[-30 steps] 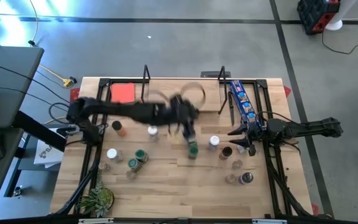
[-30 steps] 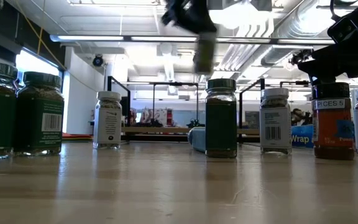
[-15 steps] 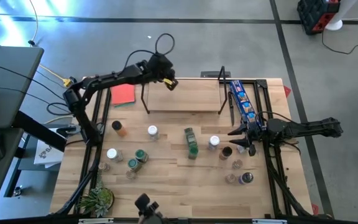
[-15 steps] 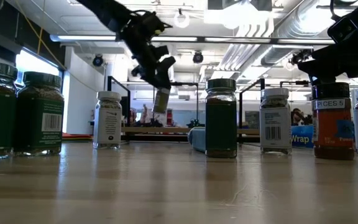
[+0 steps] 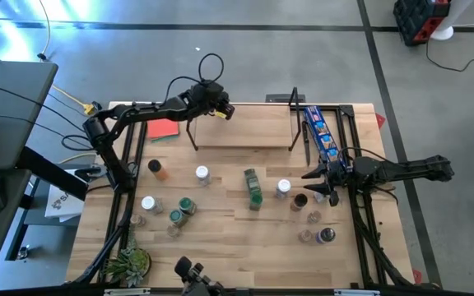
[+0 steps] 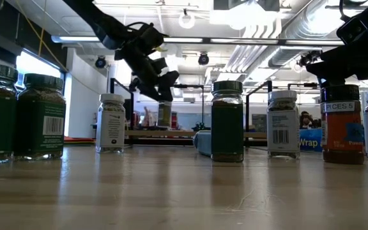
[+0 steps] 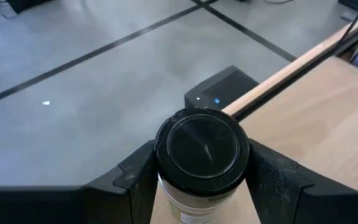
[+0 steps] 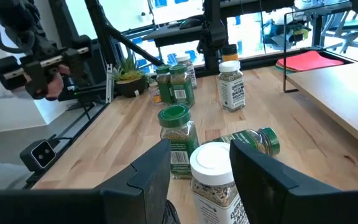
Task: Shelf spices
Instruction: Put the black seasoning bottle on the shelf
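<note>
My left gripper (image 5: 219, 109) is over the far left part of the shelf (image 5: 249, 131), a light-wood board between black loop frames, and is shut on a black-lidded spice jar (image 7: 202, 151). In the low view the jar (image 6: 165, 114) hangs upright just above or on the shelf board; which, I cannot tell. Several more spice jars stand on the table, among them a white-lidded one (image 5: 202, 173) and green-lidded ones (image 5: 186, 205); one green jar (image 5: 252, 185) lies on its side. My right gripper (image 5: 313, 185) waits open at the table's right, with a white-lidded jar (image 8: 213, 171) just ahead of its fingers. My left gripper pinches the jar's body just under the black lid (image 7: 166, 186) between its two fingers, one on each side. The fingers (image 7: 272, 180) come slanting down from the table's left. The jar stays upright below them, its lid up.
A red flat square (image 5: 163, 127) lies left of the shelf under my left arm. A long blue packet (image 5: 323, 136) lies right of the shelf. A small plant (image 5: 130, 263) stands at the near left corner. Bare wood lies between the jar groups near the front.
My left gripper has carried the jar from above the table's middle toward the far edge and left, then sunk toward the shelf's far left part. The jar has stayed upright in the hold. Most of the move came early; lately it has only lowered a little.
</note>
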Controlling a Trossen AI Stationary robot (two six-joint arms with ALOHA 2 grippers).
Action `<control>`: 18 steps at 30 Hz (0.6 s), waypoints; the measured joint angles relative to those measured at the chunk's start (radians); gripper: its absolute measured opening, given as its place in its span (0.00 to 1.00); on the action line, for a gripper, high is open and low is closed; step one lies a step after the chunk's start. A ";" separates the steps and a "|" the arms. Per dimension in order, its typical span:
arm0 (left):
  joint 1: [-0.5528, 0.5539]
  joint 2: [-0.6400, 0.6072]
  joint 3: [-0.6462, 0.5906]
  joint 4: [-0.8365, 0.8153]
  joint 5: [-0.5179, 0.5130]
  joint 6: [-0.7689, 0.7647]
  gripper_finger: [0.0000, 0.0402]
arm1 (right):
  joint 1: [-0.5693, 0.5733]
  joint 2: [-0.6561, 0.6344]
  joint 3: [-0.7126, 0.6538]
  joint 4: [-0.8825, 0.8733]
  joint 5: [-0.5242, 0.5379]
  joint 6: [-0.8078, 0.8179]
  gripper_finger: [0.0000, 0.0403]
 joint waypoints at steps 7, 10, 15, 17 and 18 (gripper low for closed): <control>0.004 0.027 -0.017 0.018 0.020 -0.007 0.53 | 0.000 0.000 0.000 0.000 0.000 0.000 0.40; 0.004 0.040 -0.015 0.030 0.013 -0.026 0.54 | 0.000 0.000 0.000 0.000 0.000 0.000 0.40; 0.004 0.038 -0.015 0.023 0.013 -0.028 0.54 | 0.000 0.000 0.000 0.000 0.000 0.000 0.40; 0.004 0.037 -0.015 0.020 0.013 -0.016 0.55 | 0.000 0.000 0.000 0.000 0.000 0.000 0.40; 0.004 0.037 -0.015 0.018 0.014 -0.007 0.56 | 0.000 0.000 0.000 0.000 0.000 0.000 0.40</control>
